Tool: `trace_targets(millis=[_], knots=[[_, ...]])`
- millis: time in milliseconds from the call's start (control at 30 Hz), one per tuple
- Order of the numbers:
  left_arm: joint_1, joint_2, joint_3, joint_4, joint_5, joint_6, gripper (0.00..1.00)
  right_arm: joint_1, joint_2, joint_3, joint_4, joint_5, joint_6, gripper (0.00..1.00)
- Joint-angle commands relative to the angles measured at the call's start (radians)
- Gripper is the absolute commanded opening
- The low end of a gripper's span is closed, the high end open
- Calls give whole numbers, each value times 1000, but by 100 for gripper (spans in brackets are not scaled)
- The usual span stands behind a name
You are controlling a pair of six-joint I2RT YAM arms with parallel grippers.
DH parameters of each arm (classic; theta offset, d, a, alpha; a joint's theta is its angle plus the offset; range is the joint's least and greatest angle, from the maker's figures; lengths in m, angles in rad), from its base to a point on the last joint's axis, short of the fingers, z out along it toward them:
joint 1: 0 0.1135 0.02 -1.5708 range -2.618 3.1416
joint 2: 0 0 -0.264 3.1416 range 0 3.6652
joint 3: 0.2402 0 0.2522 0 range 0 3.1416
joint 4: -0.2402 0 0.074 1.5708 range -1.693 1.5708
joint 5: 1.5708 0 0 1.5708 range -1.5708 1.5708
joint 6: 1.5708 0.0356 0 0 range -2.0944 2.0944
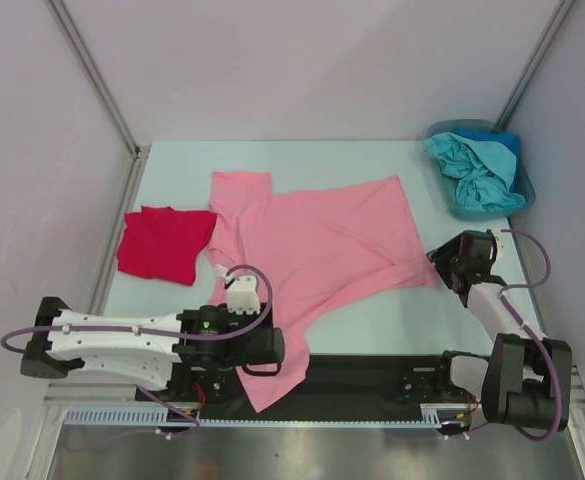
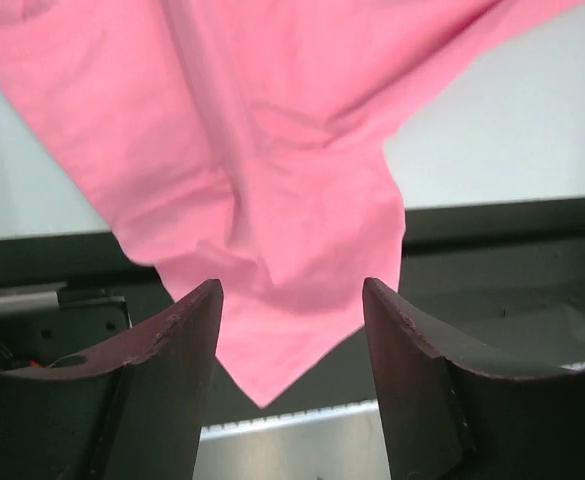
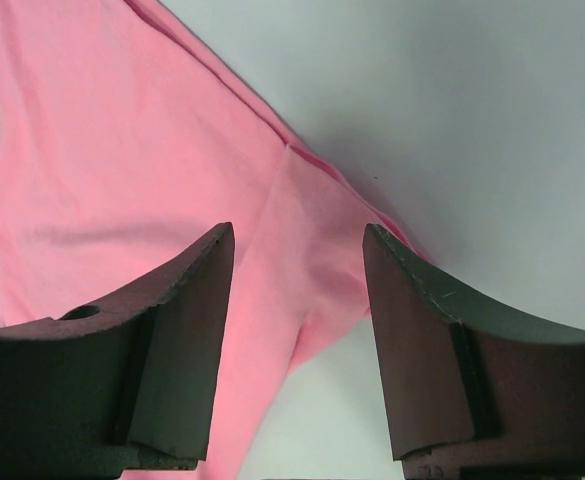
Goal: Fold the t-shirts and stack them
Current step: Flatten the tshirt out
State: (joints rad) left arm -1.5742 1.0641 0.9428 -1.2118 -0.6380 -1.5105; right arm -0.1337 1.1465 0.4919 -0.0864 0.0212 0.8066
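Left arm lies low along the bottom left of the top view, forearm level and pointing toward frame centre. The left gripper [image 1: 268, 350] [image 2: 292, 292] sits at the lower tip of the pink t-shirt [image 1: 317, 240] [image 2: 262, 150] [image 3: 112, 150]. Its fingers [image 2: 177, 330] are spread wide and hold nothing; the pink tip shows in the gap between them. Whether they touch the cloth, cannot tell.

Right arm rises from the lower right and bends toward upper left. The right gripper [image 1: 446, 262] [image 3: 297, 238] is at the shirt's right corner, its fingers [image 3: 422, 320] also spread wide, nothing held.

Pink t-shirt lies open on the bench [image 1: 402, 315] at frame centre. Long axis runs diagonally, lower left to upper right. Its narrow lower tip drapes over the near bench edge, pointing at the bottom of the frame.

Red t-shirt [image 1: 162, 243] lies folded just left of it, touching the pink edge. Teal and blue t-shirts [image 1: 474, 168] are bunched in a bin [image 1: 472, 212] at upper right.
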Motion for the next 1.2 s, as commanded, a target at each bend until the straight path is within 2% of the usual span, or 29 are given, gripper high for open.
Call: trace_targets(millis=[0,233,467,600,700,800,900,967,1033,1167], knots=[[68,2,25,81,-46,139,64,2,-48,-19,-3,-6,-27,59],[149,-9,1,210,6,268,63,0,-50,-38,-4,-10,-47,58],[169,-15,16,241,18,306,62,-1,67,-35,19,-56,-50,57],[171,-24,16,239,21,305,61,-3,81,-41,34,-49,-58,57],[171,-29,10,239,23,299,61,-7,85,-39,34,-46,-61,52],[169,-29,10,241,26,299,60,-9,82,-38,36,-46,-63,44],[171,-20,13,244,27,297,60,-7,75,-39,39,-41,-60,31],[169,-10,14,245,32,297,60,-6,73,-36,37,-37,-58,13],[171,-6,16,248,34,299,59,0,73,-29,36,-30,-57,0],[171,10,16,255,41,299,59,6,85,2,30,-21,-58,0]])
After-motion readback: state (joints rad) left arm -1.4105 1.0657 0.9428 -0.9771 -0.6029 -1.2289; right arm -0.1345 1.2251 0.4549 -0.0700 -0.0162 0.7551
